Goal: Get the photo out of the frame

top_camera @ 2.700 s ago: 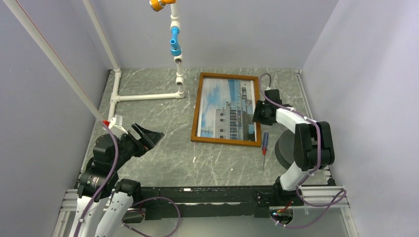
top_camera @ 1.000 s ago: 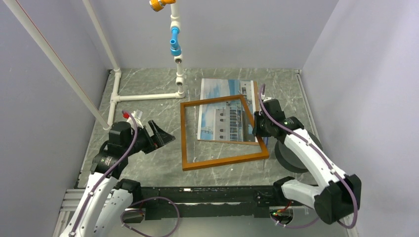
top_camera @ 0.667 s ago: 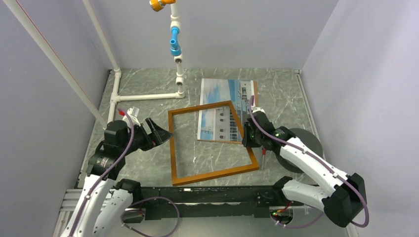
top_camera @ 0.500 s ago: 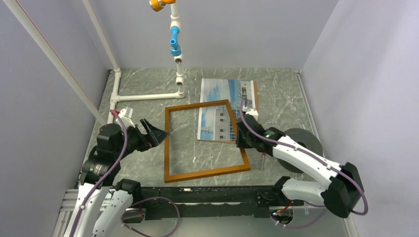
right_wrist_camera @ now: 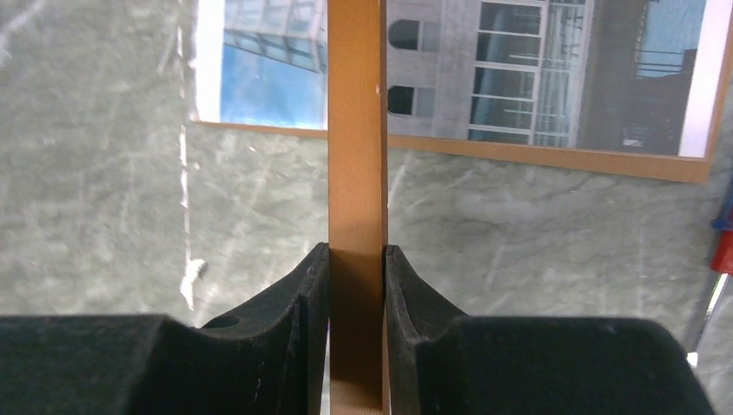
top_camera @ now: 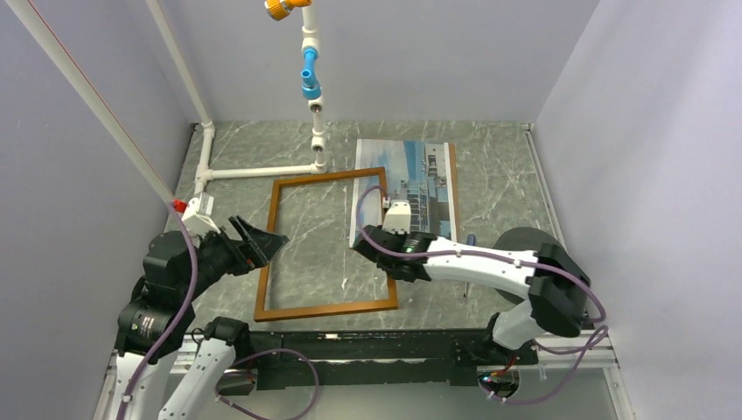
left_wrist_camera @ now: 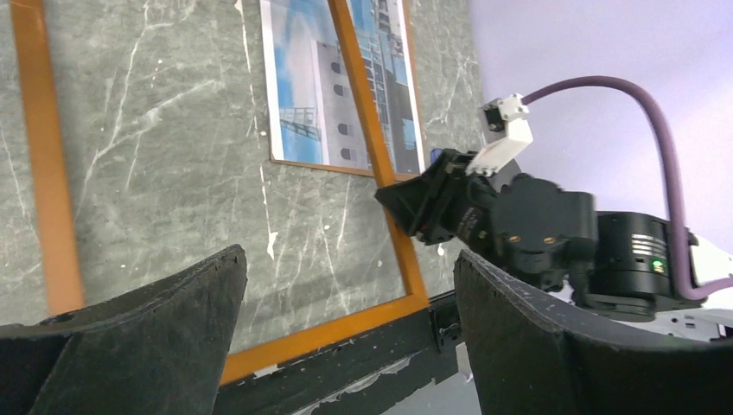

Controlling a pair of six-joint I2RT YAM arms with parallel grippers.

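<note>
Top view: noted frame (top_camera: 332, 175) held above table (top_camera: 499, 166), mostly left of photo (top_camera: 424, 179), right rail crossing the print's near-left corner.
Left wrist: found left gripper (left_wrist_camera: 346, 259) spread wide, holding nothing.
Right wrist: found right gripper (right_wrist_camera: 357, 251) pinching frame's rail.

A robotics lab test cell: plain lavender walls (top_camera: 420, 52) box in a marble-patterned surface (top_camera: 499, 157) on the left, far and right sides. The left arm (top_camera: 166, 280) and right arm (top_camera: 472, 260) stand by aluminium rails (top_camera: 560, 335) at the near edge, trailing purple cables (left_wrist_camera: 605, 80). A white pipe rig (top_camera: 262, 171) stands far left.
</note>
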